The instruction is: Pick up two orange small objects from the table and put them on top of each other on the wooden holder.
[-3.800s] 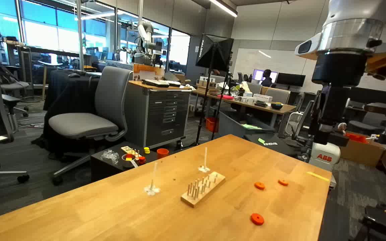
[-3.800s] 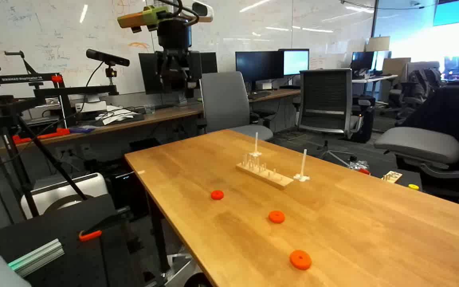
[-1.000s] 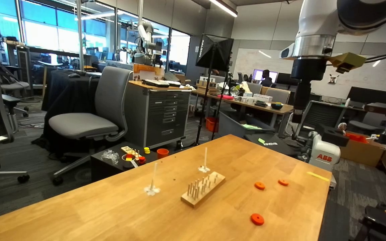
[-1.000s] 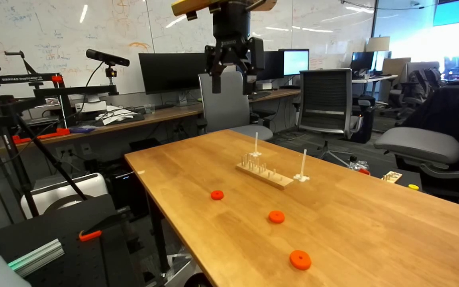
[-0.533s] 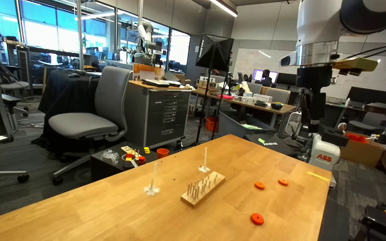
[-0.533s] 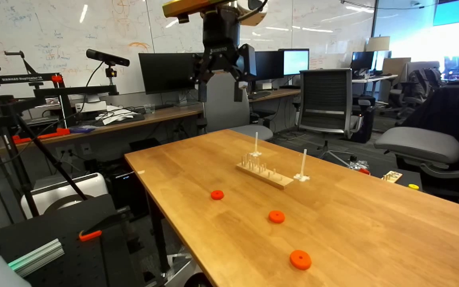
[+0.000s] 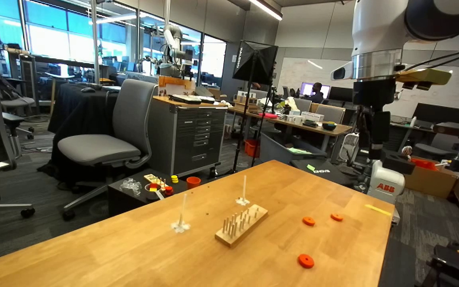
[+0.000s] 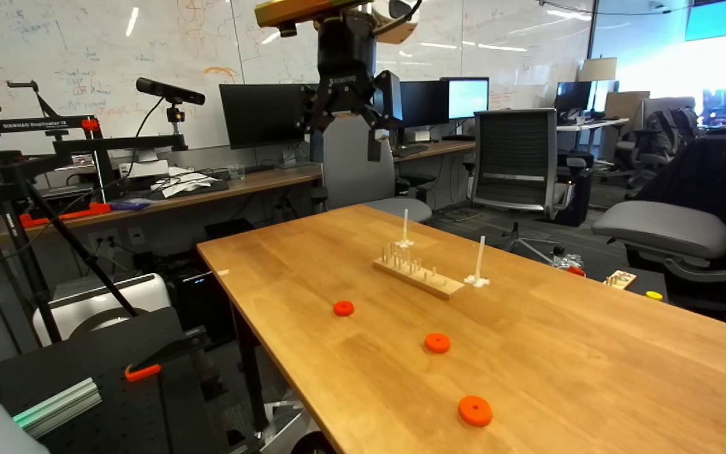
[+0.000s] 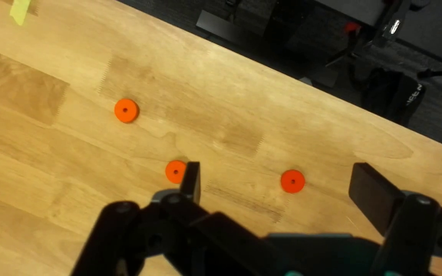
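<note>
Left to right across the wrist view, one orange disc (image 9: 126, 110) lies in the upper left of the frame, a second disc (image 9: 174, 171) sits left of centre with its right edge hidden by the finger at the left (image 9: 193, 180), and a third disc (image 9: 292, 181) shows right of centre, in the gap between that finger and the finger at the right (image 9: 374, 197). The coming reach turns on this last alignment: the third disc seems the likeliest first pick, seen a little closer to the finger at the right, so a slight sideways correction and a descent look called for. The hand (image 9: 276, 168) is spread wide, has hold of nothing, and hangs well above the bench (image 8: 590, 378). The discs are round, so only the wooden holder (image 7: 242, 228) has a long axis to mind: in an exterior view it lies at lower centre, left of all the discs, running from lower left to upper right.

Counted left to right there: one slim rod (image 7: 183, 211), one holder, a second rod (image 7: 244, 189) near the holder, three orange discs, one hand. All three discs lie on the bench, none on the holder; the task asks for two.
</note>
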Controlling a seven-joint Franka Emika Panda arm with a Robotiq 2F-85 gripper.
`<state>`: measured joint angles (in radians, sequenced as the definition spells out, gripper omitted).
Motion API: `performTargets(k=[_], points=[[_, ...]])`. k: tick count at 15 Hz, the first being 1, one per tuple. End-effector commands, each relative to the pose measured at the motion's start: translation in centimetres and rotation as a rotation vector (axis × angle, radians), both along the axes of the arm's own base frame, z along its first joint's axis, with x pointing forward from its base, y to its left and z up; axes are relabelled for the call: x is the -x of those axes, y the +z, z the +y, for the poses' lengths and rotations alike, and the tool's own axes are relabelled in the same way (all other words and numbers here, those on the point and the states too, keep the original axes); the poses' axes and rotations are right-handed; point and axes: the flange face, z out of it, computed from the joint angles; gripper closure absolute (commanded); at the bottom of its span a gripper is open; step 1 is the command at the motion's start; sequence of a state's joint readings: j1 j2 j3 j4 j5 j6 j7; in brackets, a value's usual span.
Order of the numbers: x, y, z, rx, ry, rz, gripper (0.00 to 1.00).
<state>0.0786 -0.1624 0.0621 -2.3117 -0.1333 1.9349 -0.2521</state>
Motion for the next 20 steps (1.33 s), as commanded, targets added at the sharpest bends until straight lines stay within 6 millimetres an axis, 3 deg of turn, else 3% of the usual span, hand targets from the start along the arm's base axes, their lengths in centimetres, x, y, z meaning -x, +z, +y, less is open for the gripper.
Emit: performTargets(k=[1,4,5,12,17,20], points=[[0.5,0.1,0.3,0.070,0.162,0.057,0.00],[0.5,0.7,1.2,0.136,0.286,0.085,0.00],[0.5,-0.3,0.5,0.082,0.207,0.066,0.00],[-0.2,-0.1,0.9,0.062,0.254,0.047,0.00],[-3.7,-0.4,-2.4,-0.065,0.194,0.039,0.00],[-6.1,-1.4,-5.6,-0.058,0.150,0.075,0.00]])
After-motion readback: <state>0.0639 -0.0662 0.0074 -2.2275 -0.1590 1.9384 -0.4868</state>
